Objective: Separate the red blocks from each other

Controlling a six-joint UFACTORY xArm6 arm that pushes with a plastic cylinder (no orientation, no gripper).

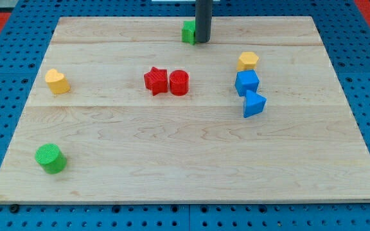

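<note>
A red star block [155,81] and a red cylinder block [179,83] lie side by side near the board's middle, touching or almost touching, the star on the view's left. My tip [202,41] stands near the view's top, right next to a green block [188,32] that it partly hides. The tip is well above the red blocks in the view and slightly to their right.
A yellow heart block [57,81] lies at the view's left. A green cylinder [50,158] sits at the lower left. A yellow hexagon block [248,61], a blue cube-like block [246,83] and a blue wedge block [254,104] cluster at the right. The wooden board [185,167] rests on a blue pegboard.
</note>
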